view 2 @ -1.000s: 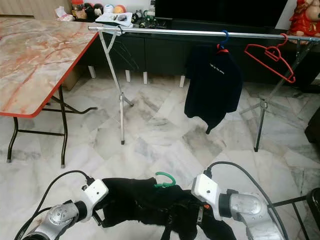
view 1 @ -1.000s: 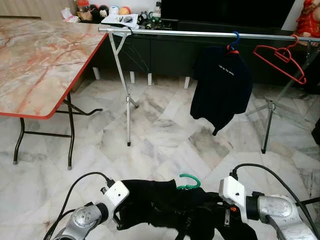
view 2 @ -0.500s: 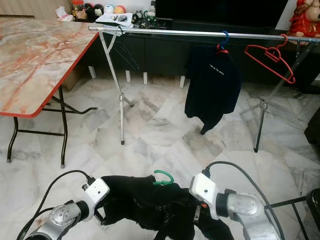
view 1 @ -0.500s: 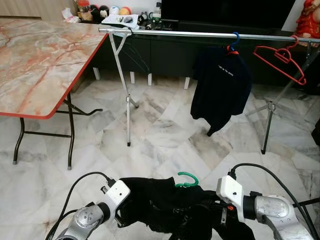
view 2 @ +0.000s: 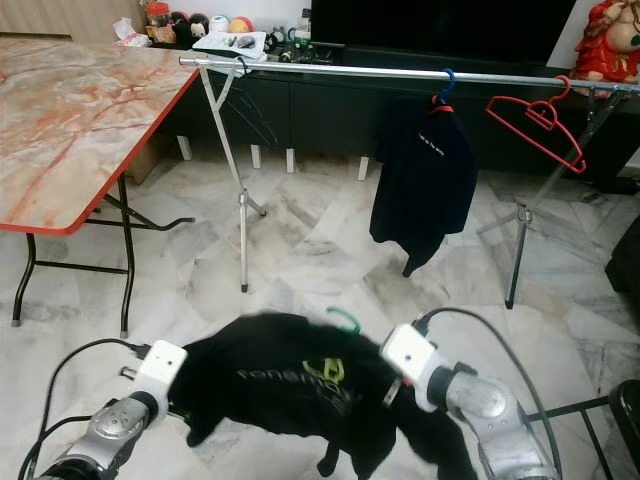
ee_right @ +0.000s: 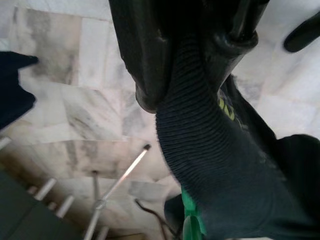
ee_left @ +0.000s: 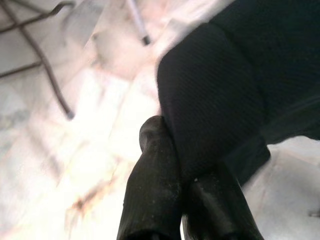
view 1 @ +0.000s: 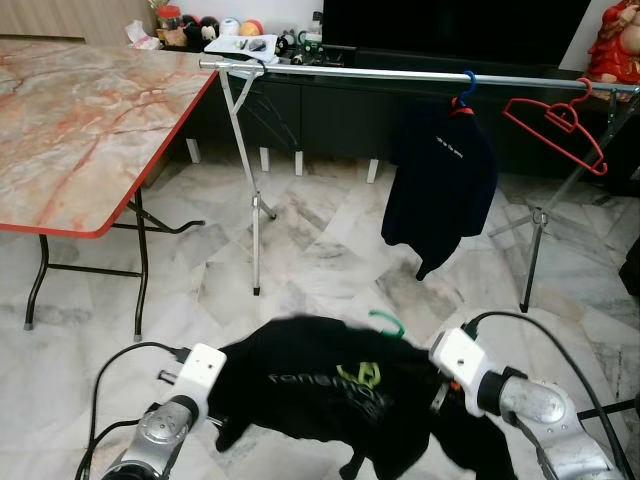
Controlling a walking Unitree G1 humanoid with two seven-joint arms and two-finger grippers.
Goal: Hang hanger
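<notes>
- Hanger (view 1: pixel 388 322): one green hook poking up from the collar of the black shirt (view 1: pixel 330 385) I'm carrying, low in my head view at about 6 o'clock, above the marble floor (view 1: pixel 320 260).
- I count two shirts: the one stretched between my grippers, with a green logo and pale lettering on its front, and one dark shirt (view 1: pixel 440 185) already hanging on the rail (view 1: pixel 400 73) at about 1 o'clock.
- I count four hangers: my green one, one blue hook (view 1: pixel 467 84) holding the dark shirt, one bare red hanger (view 1: pixel 560 130) tilted on the rail out at 2 o'clock, and one dark hanger at the rail's left end.
- Left gripper (ee_left: pixel 182 165): both fingers pinched together on a fold at the shirt's edge, at 7 o'clock in my head view.
- Right gripper (ee_right: pixel 192 65): clamped on a ribbed band of the shirt, probably the collar, though the wrist view is too close for me to be sure; the green hanger sits just beside that band.
- One rail, running across from 11 to 2 o'clock on thin metal legs.
- One marble-topped table (view 1: pixel 70 130) with a red edge, off at 9 to 10 o'clock, well apart from the rail's near leg.
</notes>
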